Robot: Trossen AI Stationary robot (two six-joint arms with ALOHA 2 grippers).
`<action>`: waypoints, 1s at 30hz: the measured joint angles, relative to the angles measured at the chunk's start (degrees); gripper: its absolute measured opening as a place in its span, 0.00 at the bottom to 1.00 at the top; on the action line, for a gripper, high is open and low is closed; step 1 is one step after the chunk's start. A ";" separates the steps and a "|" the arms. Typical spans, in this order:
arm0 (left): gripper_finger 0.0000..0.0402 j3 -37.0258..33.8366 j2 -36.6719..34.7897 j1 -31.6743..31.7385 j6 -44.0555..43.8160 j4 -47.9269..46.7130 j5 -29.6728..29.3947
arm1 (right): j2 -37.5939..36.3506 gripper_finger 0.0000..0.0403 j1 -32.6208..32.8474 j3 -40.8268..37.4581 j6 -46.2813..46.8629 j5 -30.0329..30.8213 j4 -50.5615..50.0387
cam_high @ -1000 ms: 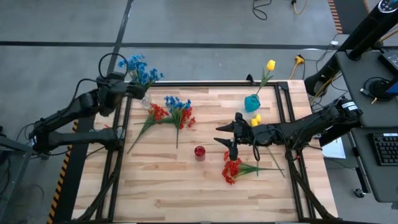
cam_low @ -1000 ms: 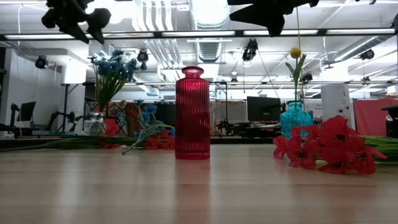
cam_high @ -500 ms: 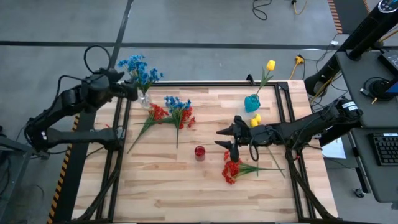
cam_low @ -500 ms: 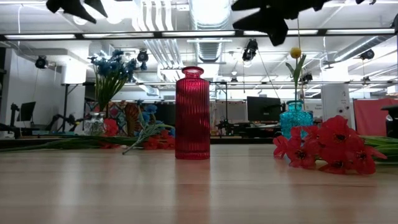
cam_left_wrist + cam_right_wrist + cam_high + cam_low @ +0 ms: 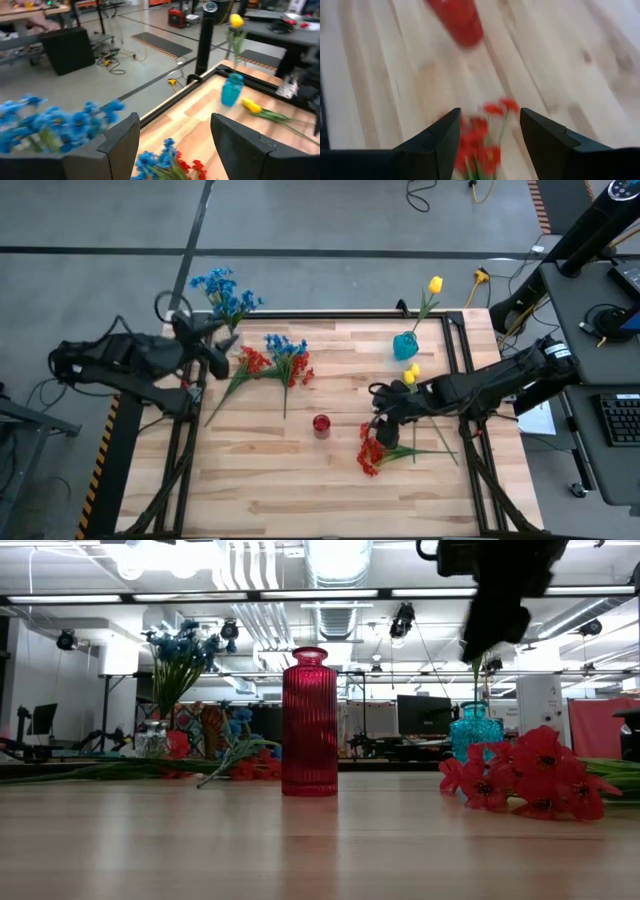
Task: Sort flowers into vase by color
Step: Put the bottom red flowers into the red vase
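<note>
Blue flowers (image 5: 225, 290) stand in a clear vase at the table's far left corner. Loose red and blue sprigs (image 5: 272, 360) lie on the wood beside it. The small red vase (image 5: 320, 423) stands upright mid-table. A teal vase (image 5: 405, 345) holds one yellow flower (image 5: 435, 284), and two more yellow flowers lie next to it. Red flowers (image 5: 372, 452) lie near the front right. My right gripper (image 5: 383, 418) hangs open above them, tipped down, and the blooms (image 5: 487, 135) show between its fingers. My left gripper (image 5: 218, 350) is open and empty, just inside the table's left edge near the blue flowers (image 5: 50, 125).
The table's black frame rail (image 5: 330, 315) runs along the far edge, and frame struts run beside the left and right edges. Bare wood (image 5: 260, 480) lies across the near half of the table. The room beyond holds desks and cables.
My left gripper has swung a little toward the table's near side, still beside the blue flowers in the clear vase, and risen out of the low view. My right gripper has tipped from nearly level to pointing down over the red flowers, moving lower.
</note>
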 joint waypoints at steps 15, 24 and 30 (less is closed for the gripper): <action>0.56 1.83 9.98 -20.77 -10.67 -3.04 -9.46 | 10.44 0.49 14.34 0.72 -0.23 -9.07 -12.07; 0.56 2.57 15.32 -25.62 -14.74 -3.02 -9.48 | 16.25 0.49 16.55 0.37 3.27 -2.55 -12.07; 0.56 2.55 17.52 -26.81 -16.45 -3.02 -9.43 | 20.84 0.52 15.05 0.17 4.26 -3.66 -11.92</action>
